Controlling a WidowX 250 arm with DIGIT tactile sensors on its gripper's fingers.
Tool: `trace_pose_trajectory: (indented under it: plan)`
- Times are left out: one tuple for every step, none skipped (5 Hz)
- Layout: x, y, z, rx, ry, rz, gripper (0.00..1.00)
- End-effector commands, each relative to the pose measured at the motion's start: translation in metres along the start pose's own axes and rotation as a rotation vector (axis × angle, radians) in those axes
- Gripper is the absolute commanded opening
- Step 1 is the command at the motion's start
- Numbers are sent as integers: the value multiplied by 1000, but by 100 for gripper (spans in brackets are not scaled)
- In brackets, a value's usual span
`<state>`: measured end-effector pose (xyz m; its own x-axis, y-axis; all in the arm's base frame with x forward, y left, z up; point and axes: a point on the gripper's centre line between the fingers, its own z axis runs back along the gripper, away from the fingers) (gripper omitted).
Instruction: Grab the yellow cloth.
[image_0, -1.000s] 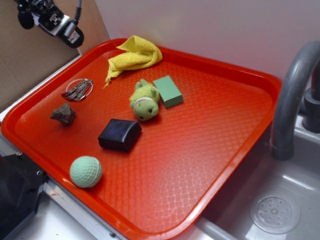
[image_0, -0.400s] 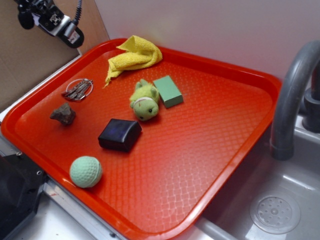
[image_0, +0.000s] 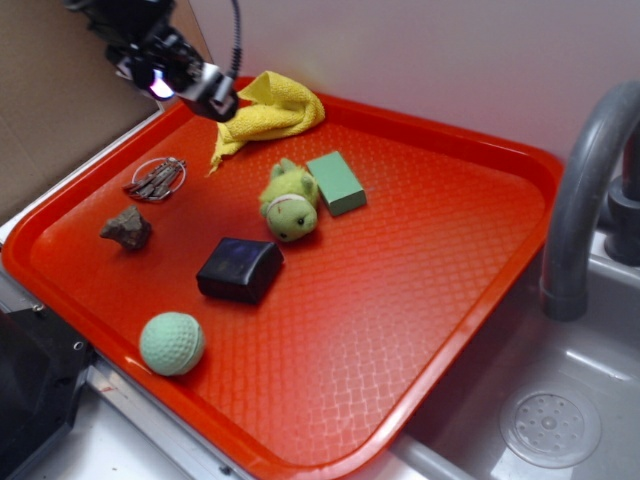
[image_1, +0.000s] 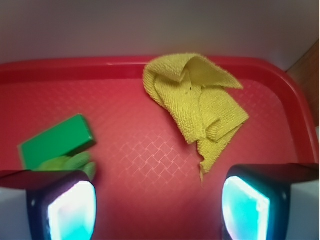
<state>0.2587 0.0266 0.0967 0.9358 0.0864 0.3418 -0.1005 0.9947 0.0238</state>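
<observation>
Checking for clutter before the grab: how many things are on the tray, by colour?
Yellow: 1, the yellow cloth
Yellow-green: 1, the plush toy
Green: 2, the green block and the pale green ball
Black: 1, the black box
Brown: 1, the rock
Metal: 1, the key bunch
Total: 7

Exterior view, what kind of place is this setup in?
Probably a kitchen sink area, real or mock: a grey faucet, a metal sink basin with a drain, and a red tray beside it.
</observation>
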Motion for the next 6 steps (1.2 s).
trace_pose_trajectory:
  plan:
    - [37, 5, -64, 63, 84, -53, 100]
    - [52, 28, -71, 63, 138, -32, 100]
    - [57, 37, -76, 79, 152, -12, 100]
    - [58, 32, -83, 104, 187, 18, 0]
    - [64, 43, -92, 153, 212, 49, 0]
    - [64, 50, -91, 166, 214, 75, 0]
